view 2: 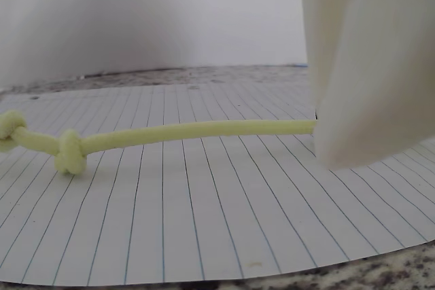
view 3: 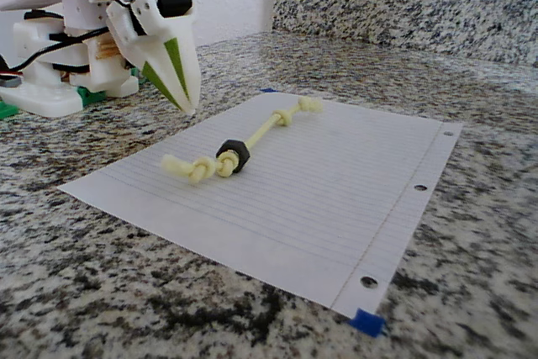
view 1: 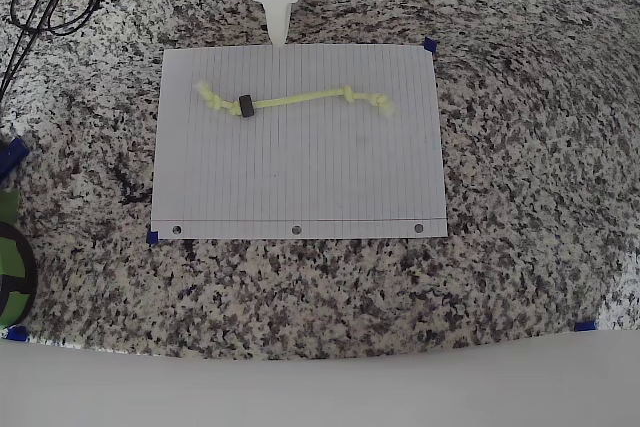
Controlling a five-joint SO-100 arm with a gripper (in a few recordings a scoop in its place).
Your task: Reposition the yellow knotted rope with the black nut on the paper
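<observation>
On the paper [view 1: 300,177] lies the rope [view 1: 300,99] with its nut [view 1: 246,106], the jaws [view 1: 279,35] closed and empty at the sheet's edge, fitting either stage.

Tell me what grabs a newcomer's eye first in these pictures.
The yellow knotted rope lies stretched across the upper part of the lined paper, a black nut threaded near its left end in the overhead view. The white gripper hangs at the paper's top edge, fingers shut, apart from the rope.
</observation>
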